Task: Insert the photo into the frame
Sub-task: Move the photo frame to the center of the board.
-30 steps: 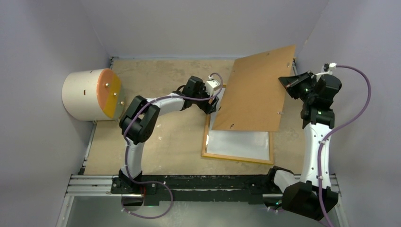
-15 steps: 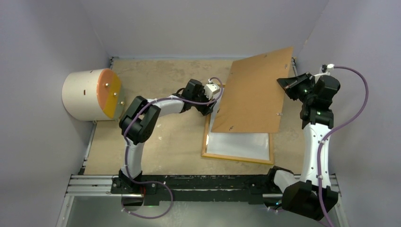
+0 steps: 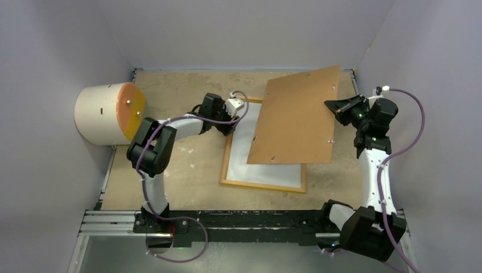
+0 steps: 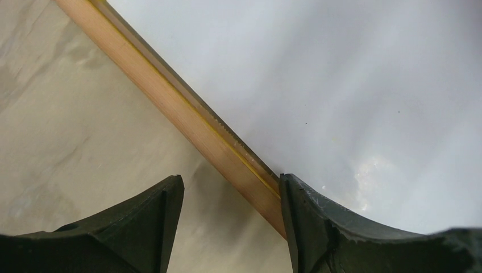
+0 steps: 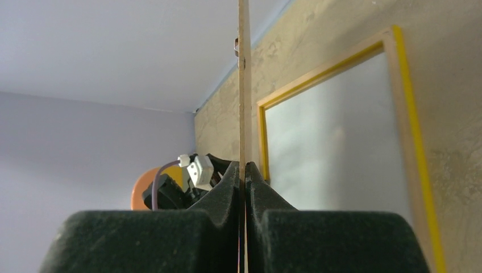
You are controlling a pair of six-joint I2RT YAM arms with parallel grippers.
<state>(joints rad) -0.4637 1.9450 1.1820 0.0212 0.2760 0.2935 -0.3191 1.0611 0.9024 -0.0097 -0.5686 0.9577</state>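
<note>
Left fingers (image 4: 142, 227) apart astride the frame (image 4: 187, 114), perhaps a white sheet (image 3: 267, 170) inside; right fingers (image 5: 170, 239) clamped on backing board (image 3: 295, 119)

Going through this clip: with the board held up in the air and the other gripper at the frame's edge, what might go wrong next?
1. The right gripper pinches the backing board only at one thin edge. The board may pivot or slip and fall onto the frame.
2. The left gripper straddles the frame's side rail with a gap on the outer side. A pull might skid the frame rather than hold it.
</note>
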